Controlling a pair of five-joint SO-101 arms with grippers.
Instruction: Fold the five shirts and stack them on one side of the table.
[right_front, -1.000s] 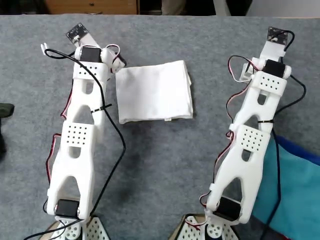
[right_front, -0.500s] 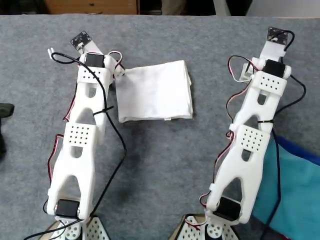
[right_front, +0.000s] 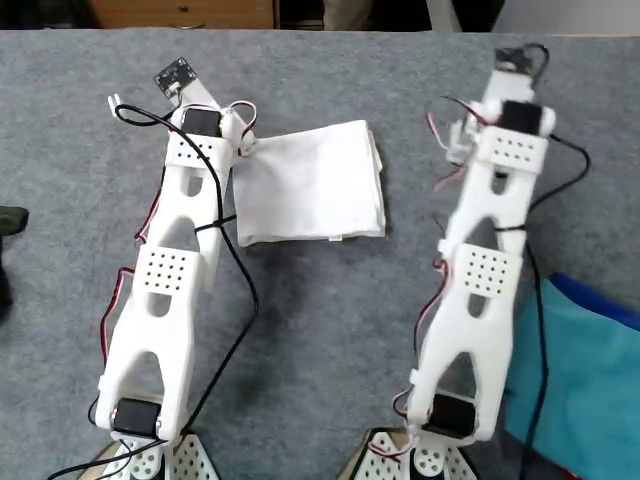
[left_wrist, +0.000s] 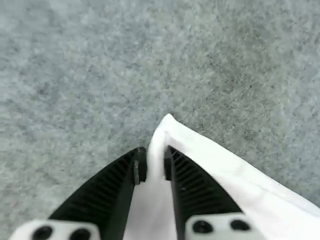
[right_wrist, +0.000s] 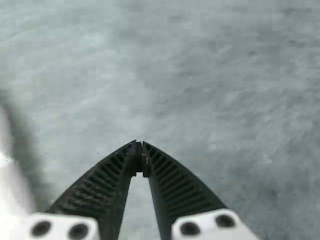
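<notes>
Shirt (right_front: 310, 185) corner now pinched by left end effector (left_wrist: 155, 163); right arm (right_front: 490, 260) swung closer.

You get soft, even light from above in the high view: the arms (right_front: 165, 290) cast only faint, short shadows on the grey table (right_front: 330, 330), and the folded white shirt (right_front: 310, 185) shows bright, its creases nearly washed out. In the left wrist view that shirt glows almost flat white against the dark left gripper (left_wrist: 154, 164), with a soft shadow on the table along its edge.
</notes>
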